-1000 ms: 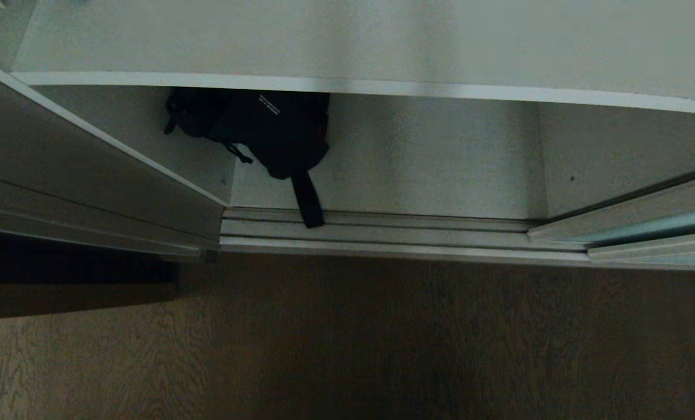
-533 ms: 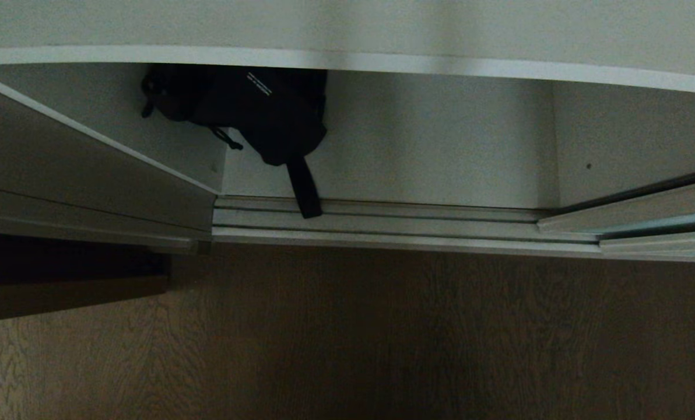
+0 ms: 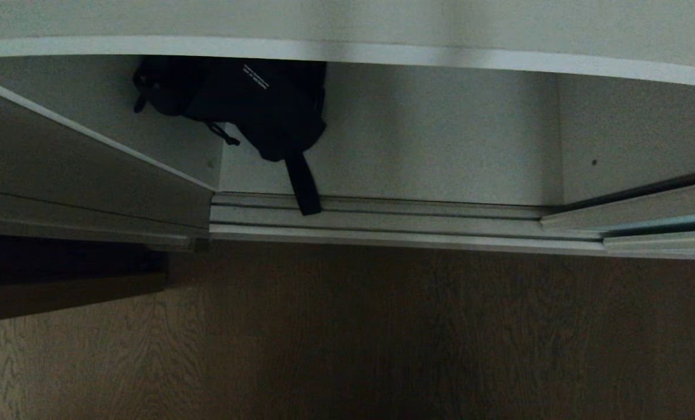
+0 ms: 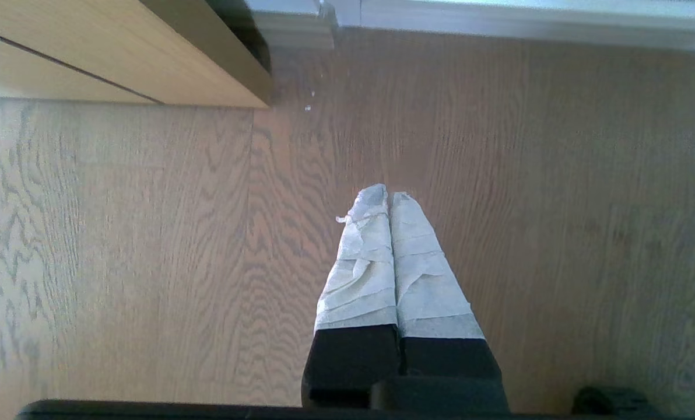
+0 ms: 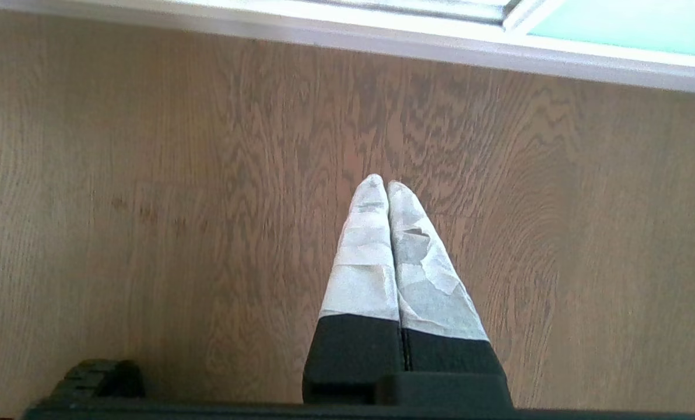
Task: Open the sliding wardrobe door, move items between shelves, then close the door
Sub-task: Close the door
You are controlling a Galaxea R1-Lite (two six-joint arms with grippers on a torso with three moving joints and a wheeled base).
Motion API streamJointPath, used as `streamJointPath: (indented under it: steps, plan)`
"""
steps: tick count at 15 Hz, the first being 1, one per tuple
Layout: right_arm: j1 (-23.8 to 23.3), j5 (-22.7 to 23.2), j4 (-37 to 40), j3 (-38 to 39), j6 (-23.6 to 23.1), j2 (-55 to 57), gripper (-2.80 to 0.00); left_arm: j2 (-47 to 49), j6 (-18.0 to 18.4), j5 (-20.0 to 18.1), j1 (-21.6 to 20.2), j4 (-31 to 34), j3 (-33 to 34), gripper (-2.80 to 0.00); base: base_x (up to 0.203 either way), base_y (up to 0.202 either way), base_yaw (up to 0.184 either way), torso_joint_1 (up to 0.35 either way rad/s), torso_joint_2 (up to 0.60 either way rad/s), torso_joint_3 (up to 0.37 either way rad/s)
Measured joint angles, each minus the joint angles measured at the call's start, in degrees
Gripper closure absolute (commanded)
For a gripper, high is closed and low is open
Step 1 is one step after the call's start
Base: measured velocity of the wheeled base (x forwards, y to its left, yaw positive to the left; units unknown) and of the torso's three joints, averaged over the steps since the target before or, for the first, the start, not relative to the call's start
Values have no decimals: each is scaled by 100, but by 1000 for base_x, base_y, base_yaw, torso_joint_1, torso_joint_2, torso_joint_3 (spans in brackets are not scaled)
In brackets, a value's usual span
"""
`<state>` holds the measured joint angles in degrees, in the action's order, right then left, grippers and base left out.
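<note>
Bundle (image 3: 248, 105) on bottom shelf (image 3: 429, 140) — well apart | left end effector (image 4: 389, 195), right end effector (image 5: 381, 182) — clenched, empty

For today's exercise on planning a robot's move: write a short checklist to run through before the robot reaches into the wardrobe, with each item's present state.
1. Sliding wardrobe door open: ok, pushed to the right.
2. Black bag in view: ok, on the bottom board under the shelf.
3. Floor track free: not ok, the bag's strap lies across it.
4. Left gripper empty: ok, shut over the wooden floor.
5. Right gripper empty: ok, shut.
6. Other items: cannot tell.
</note>
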<state>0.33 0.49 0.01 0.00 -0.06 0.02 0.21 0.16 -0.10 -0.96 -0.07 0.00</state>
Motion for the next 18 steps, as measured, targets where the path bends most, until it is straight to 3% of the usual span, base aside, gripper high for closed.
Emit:
streamJointPath:
  steps: [18]
  plan:
    - [0, 4, -1, 0, -3, 0, 0, -2, -16, 0, 2, 0, 0, 0, 0, 0, 0, 1, 2, 199]
